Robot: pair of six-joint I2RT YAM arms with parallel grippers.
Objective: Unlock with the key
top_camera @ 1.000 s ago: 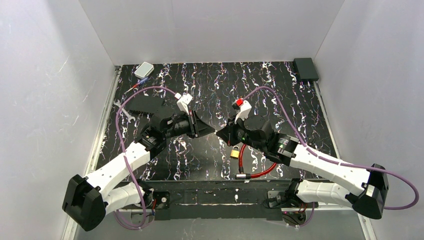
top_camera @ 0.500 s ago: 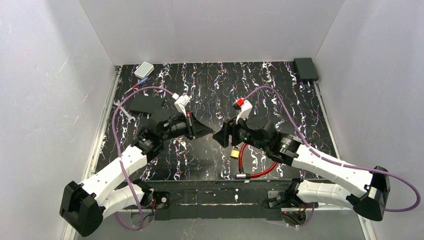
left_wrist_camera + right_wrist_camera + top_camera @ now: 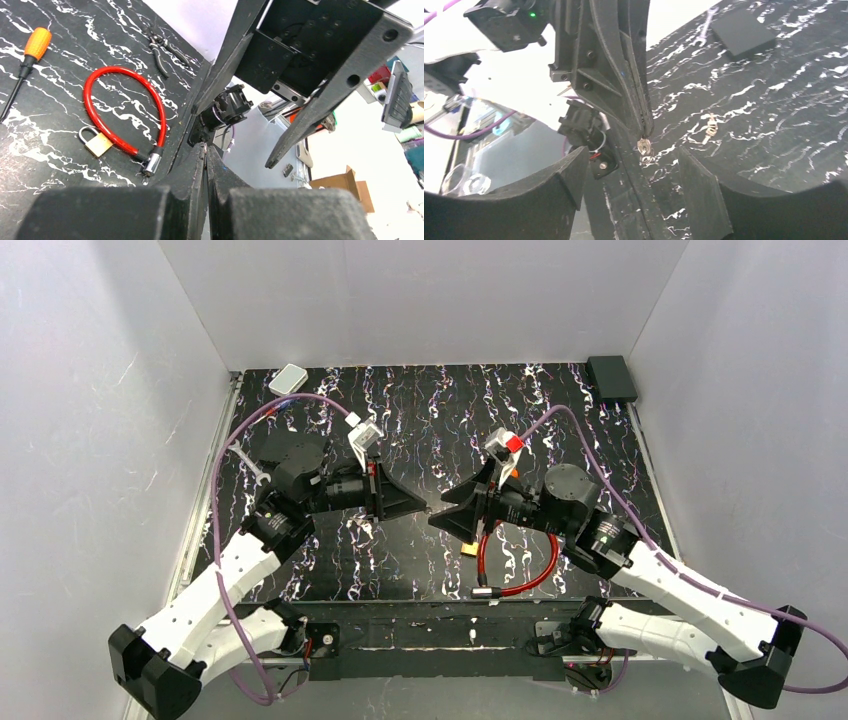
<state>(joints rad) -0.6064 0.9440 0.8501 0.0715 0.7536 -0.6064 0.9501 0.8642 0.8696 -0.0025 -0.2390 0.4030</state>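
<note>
Both my arms reach in from the near edge and bend toward each other, so my two grippers meet tip to tip above the middle of the black marbled mat (image 3: 420, 410). My left gripper (image 3: 424, 508) lies nearly level and points right. Its fingers are pressed together on the key (image 3: 644, 148), a small silver piece sticking out just past their tips.

My right gripper (image 3: 440, 519) points left at it with its fingers spread wide, one on each side of the left tips. They touch nothing that I can see.

Just nearward of my right gripper, a brass padlock (image 3: 468, 550) lies on the mat beside a red cable loop (image 3: 525, 585). The loop curls under my right wrist toward the mat's near edge. Beyond both grippers, bare mat stretches to the far wall.

In the left wrist view, an orange-handled screwdriver (image 3: 37, 42) and pliers (image 3: 162, 52) lie on the mat past the cable.
</note>
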